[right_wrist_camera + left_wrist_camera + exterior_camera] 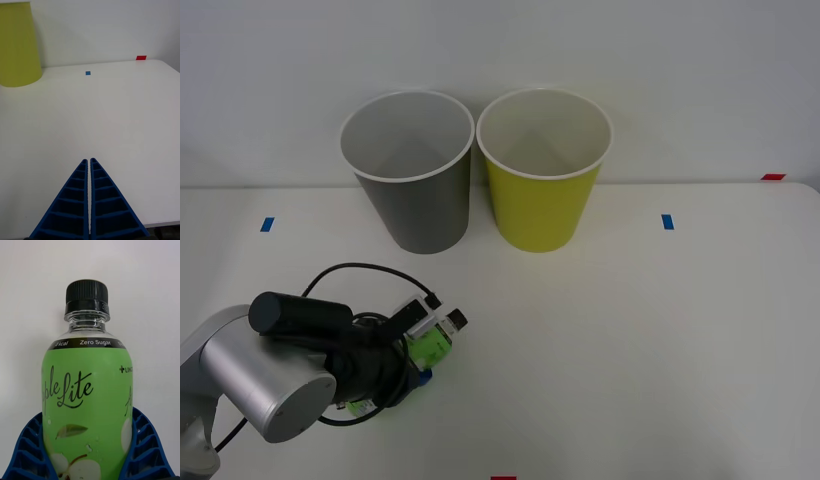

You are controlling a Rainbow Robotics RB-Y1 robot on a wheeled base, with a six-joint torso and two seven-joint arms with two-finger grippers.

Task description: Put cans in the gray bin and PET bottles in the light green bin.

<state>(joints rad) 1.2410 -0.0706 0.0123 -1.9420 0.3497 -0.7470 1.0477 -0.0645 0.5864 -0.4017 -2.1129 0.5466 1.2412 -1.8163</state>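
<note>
A PET bottle (436,341) with a bright green label and black cap sits between the blue fingers of my left gripper (416,364) at the table's front left, cap pointing toward the bins. In the left wrist view the PET bottle (88,382) stands between both ribbed fingers (30,450), which press against its sides. The gray bin (415,205) and the light green bin (545,210) stand upright side by side at the back. My right gripper (90,162) is shut on nothing, low over bare table, with the light green bin (17,45) far ahead of it.
Blue tape marks (267,224) (667,221) lie on the white table to either side of the bins. A red mark (773,176) is at the back right edge. A black cable (355,270) loops over my left arm.
</note>
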